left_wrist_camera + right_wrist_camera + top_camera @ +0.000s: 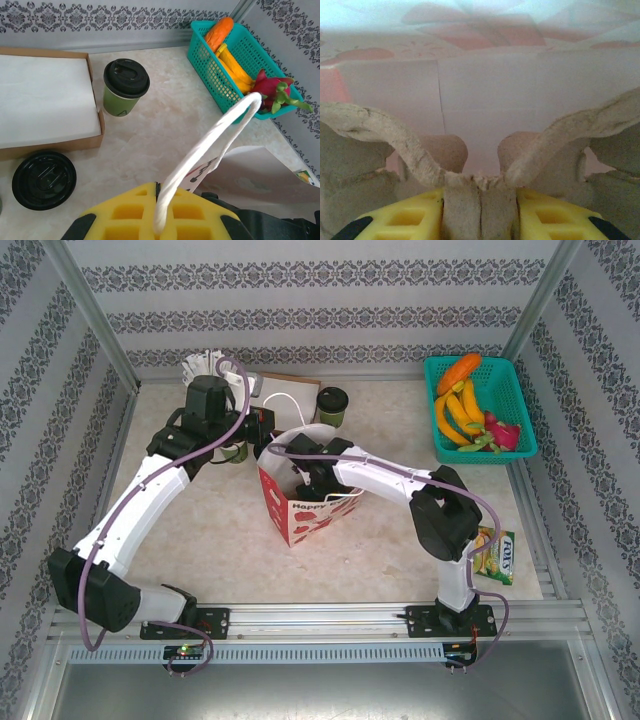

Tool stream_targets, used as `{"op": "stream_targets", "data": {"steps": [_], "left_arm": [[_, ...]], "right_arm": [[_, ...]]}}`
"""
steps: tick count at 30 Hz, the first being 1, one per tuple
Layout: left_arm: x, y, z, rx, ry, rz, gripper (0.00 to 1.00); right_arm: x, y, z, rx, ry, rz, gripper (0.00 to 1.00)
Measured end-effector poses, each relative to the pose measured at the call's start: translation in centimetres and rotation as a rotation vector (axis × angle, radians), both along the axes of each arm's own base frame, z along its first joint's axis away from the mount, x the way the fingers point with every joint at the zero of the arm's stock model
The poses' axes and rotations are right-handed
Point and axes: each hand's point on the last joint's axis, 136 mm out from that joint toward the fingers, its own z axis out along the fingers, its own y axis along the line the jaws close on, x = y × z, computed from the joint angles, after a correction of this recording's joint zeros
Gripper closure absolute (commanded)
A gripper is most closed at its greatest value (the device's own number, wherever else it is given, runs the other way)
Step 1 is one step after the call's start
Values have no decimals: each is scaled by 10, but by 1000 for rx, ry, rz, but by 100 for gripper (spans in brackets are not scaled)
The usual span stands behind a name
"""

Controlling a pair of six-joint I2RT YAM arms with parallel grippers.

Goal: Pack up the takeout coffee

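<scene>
White rope handle [216, 131] was clenched by the left gripper [158, 210]; the moulded grey pulp carrier [405, 140], pinched in the right gripper [480, 215], was best seated level.

The left tool [158, 212] sits at 6 o'clock, its yellow pads pressed together on a white cord handle [210, 135] that loops up toward 1 o'clock and back down to a paper bag [250, 175] at 4 o'clock. On the marbled worktop [160, 125] the takeout coffee [126, 86] stands upright at 11 o'clock, lid on, just beside a shallow cardboard box [50, 147] lined with white paper at 9 o'clock. A loose black lid [44, 179] lies flat at 8 o'clock. A teal basket [210, 75] of fruit stands at 1 o'clock
</scene>
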Motion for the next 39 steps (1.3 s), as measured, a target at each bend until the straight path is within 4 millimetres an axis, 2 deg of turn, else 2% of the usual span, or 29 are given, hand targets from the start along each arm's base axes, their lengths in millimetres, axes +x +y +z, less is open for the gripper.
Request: {"op": "stream_targets", "data": {"steps": [5, 9, 12, 16, 19, 23, 24, 27, 32, 33, 35, 39], "left_arm": [[3, -1, -1, 2, 4, 0, 100], [5, -1, 0, 3, 4, 2, 100], [6, -1, 0, 5, 7, 5, 100], [6, -1, 1, 8, 15, 6, 100], [7, -1, 1, 10, 15, 7, 100], [7, -1, 0, 13, 17, 6, 100], [7, -1, 0, 15, 16, 5, 100], [7, -1, 0, 20, 12, 1, 100], [7, -1, 0, 26, 7, -3, 100], [7, -1, 0, 28, 7, -4, 100], [6, -1, 0, 28, 8, -4, 100], [6, -1, 0, 32, 7, -7, 100]], "right_arm": [[6, 1, -9, -17, -47, 2, 57], [9, 1, -15, -26, -57, 2, 45], [9, 1, -17, -26, -59, 5, 33], [5, -1, -18, -22, -53, 11, 24], [3, -2, -6, -5, -67, 18, 20], [5, 0, 22, 45, -117, 34, 15], [5, 0, 28, 56, -128, 38, 3], [6, 3, 42, 80, -149, 58, 2], [6, 3, 48, 82, -161, 81, 5], [5, 2, 49, 81, -161, 85, 8], [3, 1, 51, 81, -157, 97, 22], [1, -1, 50, 81, -138, 109, 43]]}}
